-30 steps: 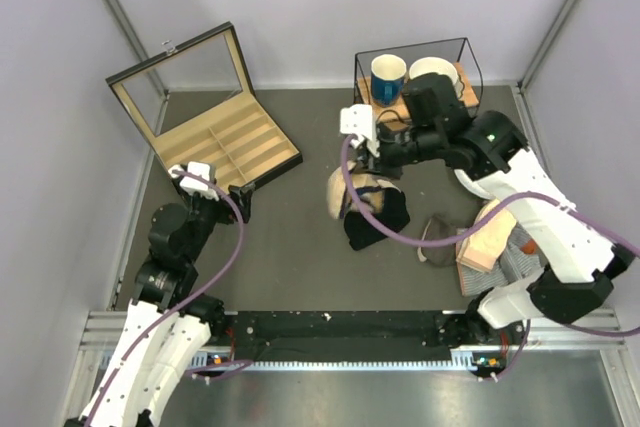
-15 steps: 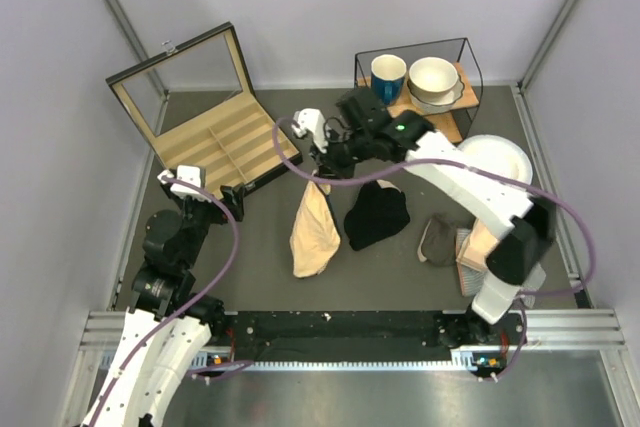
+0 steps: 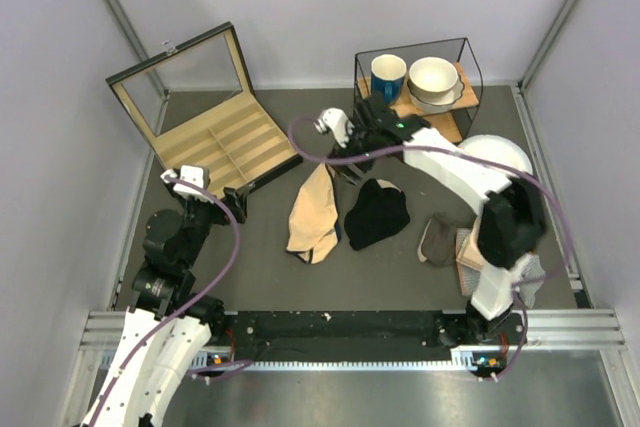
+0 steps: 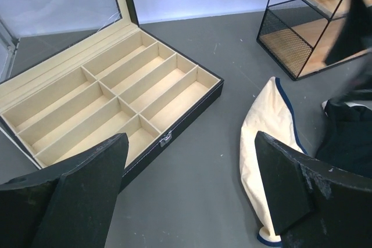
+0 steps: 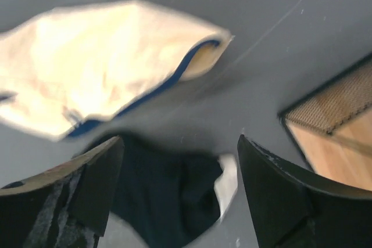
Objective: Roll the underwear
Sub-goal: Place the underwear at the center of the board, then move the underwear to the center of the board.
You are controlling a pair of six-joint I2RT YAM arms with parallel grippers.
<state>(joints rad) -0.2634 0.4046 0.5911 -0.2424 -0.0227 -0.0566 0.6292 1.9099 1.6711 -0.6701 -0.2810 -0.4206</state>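
The underwear (image 3: pixel 313 215) lies loose on the table (image 3: pixel 260 272), just beside the black garment (image 3: pixel 377 215). The right gripper (image 5: pixel 179 143) hovers over its far end with jaws wide apart and empty. The left gripper (image 4: pixel 190 143), also spread and holding nothing, sits near the wooden box (image 3: pixel 215 142).

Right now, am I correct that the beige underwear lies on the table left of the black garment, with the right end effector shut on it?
Not quite: the right wrist view shows the right end effector open, its fingers apart with nothing between them. The beige underwear does lie on the table left of the black garment.
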